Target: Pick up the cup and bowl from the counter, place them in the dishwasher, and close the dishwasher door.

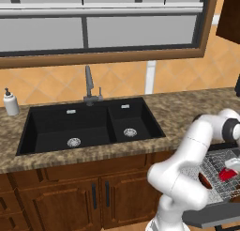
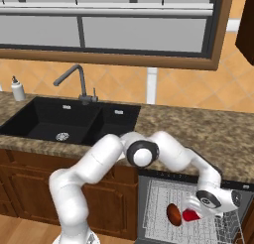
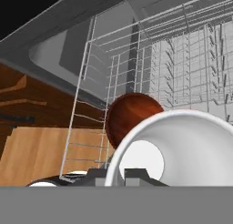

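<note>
Your fingers (image 2: 192,214) are clamped tight on the cup (image 2: 189,215), which hangs red and tipped on its side over the wire rack (image 2: 163,201) of the open dishwasher (image 2: 149,181). In the hand view the cup (image 3: 182,145) sits right up against the camera, its white mouth facing you, with the finger tips (image 3: 136,175) pinching the rim at the bottom of the picture. From the left base view you see the same cup (image 1: 228,174) as a red patch just below the white wrist, above the rack (image 1: 213,178).

The bowl (image 2: 173,213) lies in the rack already, standing on edge, just beside the cup and on its sink side. In the hand view the bowl (image 3: 127,114) shows dark red-brown directly behind the cup's rim, close to it; whether the two touch you cannot tell. The left base view gives you a sliver of the bowl (image 1: 204,179) past the forearm.

The dishwasher door (image 1: 211,215) is down, its grey panel jutting out below the rack. The countertop (image 2: 198,129) runs above, with its black sink (image 2: 64,119) and the soap bottle (image 2: 18,89) far off at the other end.
</note>
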You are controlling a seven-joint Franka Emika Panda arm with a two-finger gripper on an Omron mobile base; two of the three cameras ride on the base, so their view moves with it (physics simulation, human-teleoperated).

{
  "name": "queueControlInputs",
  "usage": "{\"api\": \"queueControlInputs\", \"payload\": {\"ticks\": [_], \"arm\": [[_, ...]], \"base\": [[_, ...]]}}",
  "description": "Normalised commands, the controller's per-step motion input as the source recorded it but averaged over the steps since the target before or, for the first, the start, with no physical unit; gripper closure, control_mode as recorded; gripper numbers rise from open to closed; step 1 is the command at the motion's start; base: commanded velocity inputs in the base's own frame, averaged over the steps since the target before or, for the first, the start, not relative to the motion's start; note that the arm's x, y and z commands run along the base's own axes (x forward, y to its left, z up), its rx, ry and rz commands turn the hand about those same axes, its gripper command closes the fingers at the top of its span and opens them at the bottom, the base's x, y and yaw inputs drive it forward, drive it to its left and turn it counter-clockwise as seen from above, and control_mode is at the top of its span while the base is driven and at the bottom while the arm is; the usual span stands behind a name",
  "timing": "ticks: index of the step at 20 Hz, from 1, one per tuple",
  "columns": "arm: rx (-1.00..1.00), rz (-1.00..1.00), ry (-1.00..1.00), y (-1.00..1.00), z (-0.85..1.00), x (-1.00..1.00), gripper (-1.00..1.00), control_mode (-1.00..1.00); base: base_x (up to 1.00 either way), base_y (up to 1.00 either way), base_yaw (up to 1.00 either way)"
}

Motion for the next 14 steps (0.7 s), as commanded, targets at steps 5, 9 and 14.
{"api": "queueControlInputs", "payload": {"ticks": [5,9,14], "arm": [[0.02,0.0,-0.12,0.0,-0.8,0.07,1.0,-1.0],[0.0,0.0,-0.02,0.0,-0.56,0.34,1.0,-1.0],[0.0,0.0,0.0,0.0,-0.2,0.3,1.0,-1.0]], "base": [[0.0,0.0,0.0],[0.0,0.0,0.0],[0.0,0.0,0.0]]}}
